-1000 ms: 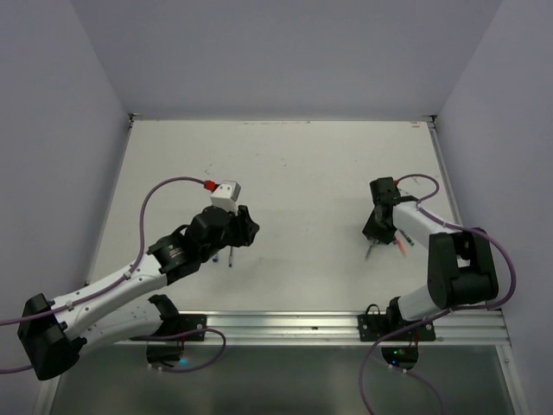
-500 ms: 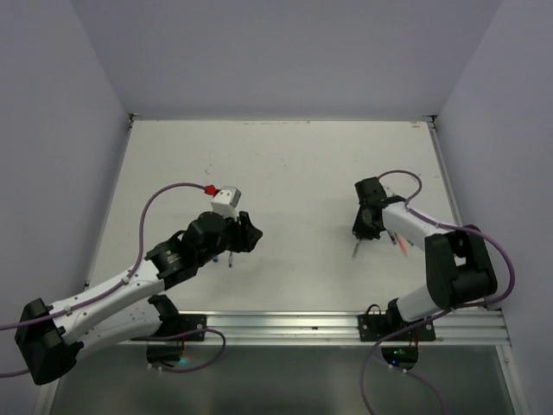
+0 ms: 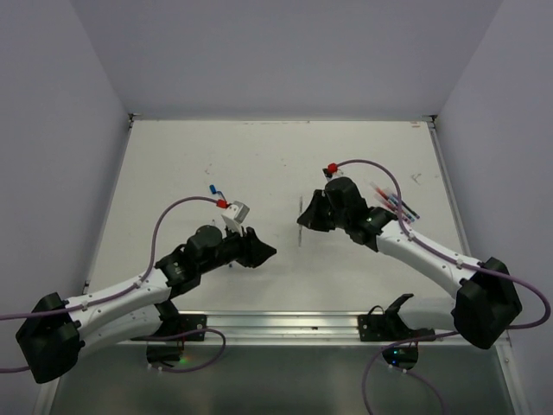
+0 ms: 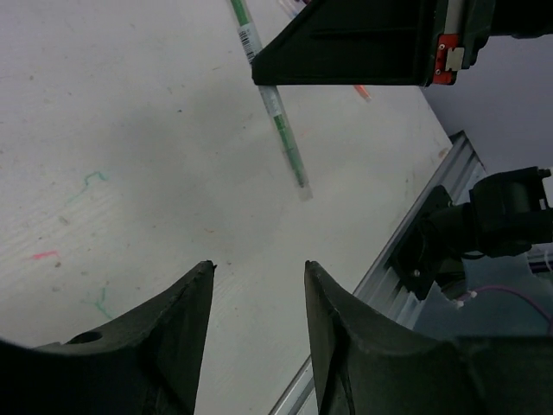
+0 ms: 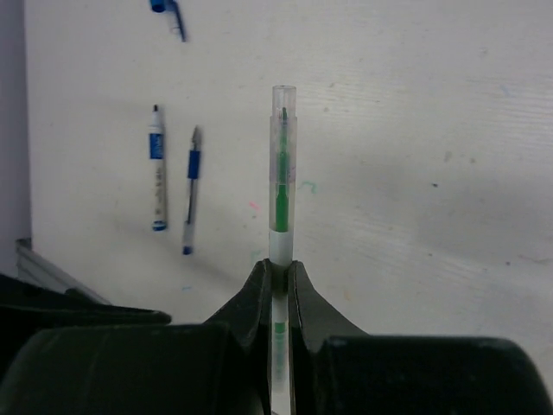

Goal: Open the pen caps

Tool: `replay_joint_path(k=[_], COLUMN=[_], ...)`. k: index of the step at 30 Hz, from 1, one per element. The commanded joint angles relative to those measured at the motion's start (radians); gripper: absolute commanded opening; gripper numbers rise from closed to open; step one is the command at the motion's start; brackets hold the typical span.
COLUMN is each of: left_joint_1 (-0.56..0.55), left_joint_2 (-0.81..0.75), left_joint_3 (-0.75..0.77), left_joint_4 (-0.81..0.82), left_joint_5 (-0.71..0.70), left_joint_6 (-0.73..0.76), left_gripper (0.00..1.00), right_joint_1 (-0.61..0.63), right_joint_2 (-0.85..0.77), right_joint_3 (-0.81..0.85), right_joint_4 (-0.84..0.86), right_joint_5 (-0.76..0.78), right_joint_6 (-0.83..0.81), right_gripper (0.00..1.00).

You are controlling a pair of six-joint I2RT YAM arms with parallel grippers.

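Legible text: none in any view.
Green pen (image 4: 281,130), barrel: white printed band (image 4: 249,36) with dark marks, too blurred to read.
White pen (image 5: 157,186), by the near edge of the table (image 5: 432,104): blue band (image 5: 156,147) with pale print, too small to read.
Blue-grip pen (image 5: 190,203), just beside the white pen: no print discernible.
Table surface: green and red ink squiggles (image 4: 93,179), forming no letters or numbers.

Matt, scuffed table (image 3: 259,156) — clear glossy plastic pen (image 5: 282,199), matt black jaws.
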Motion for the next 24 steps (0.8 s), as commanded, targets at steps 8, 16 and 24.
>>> replay_joint_path(k=[8, 16, 24], left_joint_1=[-0.002, -0.002, -0.002], left_joint_2=[0.073, 0.116, 0.13], left_joint_3=[-0.061, -0.069, -0.044], left_joint_4=[0.322, 0.329, 0.263], left_joint_5=[0.1, 0.087, 0.048], left_joint_6=[-0.15, -0.176, -0.15], left_gripper=[0.63, 0.61, 0.0], right_joint_1=[0.135, 0.195, 0.223], right_joint_2=[-0.024, -0.032, -0.03], right_joint_3=[-0.111, -0.118, -0.095], right_joint_4=[0.387, 0.458, 0.444], right_joint_5=[-0.074, -0.031, -0.039], right_joint_6=[0.178, 0.218, 0.221], right_gripper=[0.0, 0.0, 0.0])
